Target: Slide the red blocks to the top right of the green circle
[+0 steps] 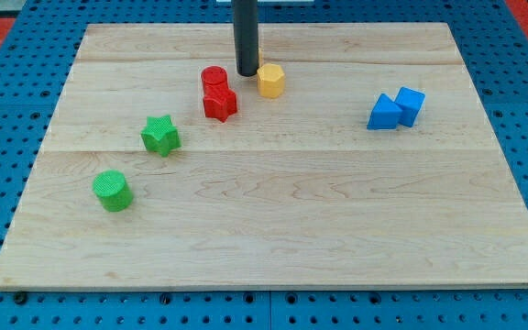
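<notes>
A red cylinder [214, 79] and a red star-shaped block [220, 103] touch each other at the board's upper middle, the star just below the cylinder. The green circle [112, 191] lies at the lower left. My tip [247, 72] rests on the board just right of the red cylinder and just left of a yellow hexagon block [270, 80]. The dark rod rises from the tip out of the view's top.
A green star [160, 135] lies between the green circle and the red blocks. A blue triangle [384, 113] and a blue cube [410, 105] touch at the right. The wooden board [273, 229] sits on a blue pegboard.
</notes>
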Available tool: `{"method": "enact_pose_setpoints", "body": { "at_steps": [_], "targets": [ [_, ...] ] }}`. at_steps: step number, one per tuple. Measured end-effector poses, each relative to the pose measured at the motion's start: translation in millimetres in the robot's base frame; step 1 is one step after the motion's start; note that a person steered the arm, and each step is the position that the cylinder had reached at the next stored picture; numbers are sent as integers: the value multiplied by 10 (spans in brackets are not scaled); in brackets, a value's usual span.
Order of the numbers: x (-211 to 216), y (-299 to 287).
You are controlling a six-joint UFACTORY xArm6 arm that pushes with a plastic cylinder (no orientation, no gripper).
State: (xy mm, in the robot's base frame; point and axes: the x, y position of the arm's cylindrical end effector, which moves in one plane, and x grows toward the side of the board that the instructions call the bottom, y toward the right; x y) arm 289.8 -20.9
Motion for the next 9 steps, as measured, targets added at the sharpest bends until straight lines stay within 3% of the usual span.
{"method": "enact_pose_setpoints", "body": {
  "at_steps": [1, 3, 4, 7, 9],
  "targets": [
    [-79, -45],
    [57, -780],
    [154, -99],
    [1416, -453],
    [1465, -1245]
  ]
}}
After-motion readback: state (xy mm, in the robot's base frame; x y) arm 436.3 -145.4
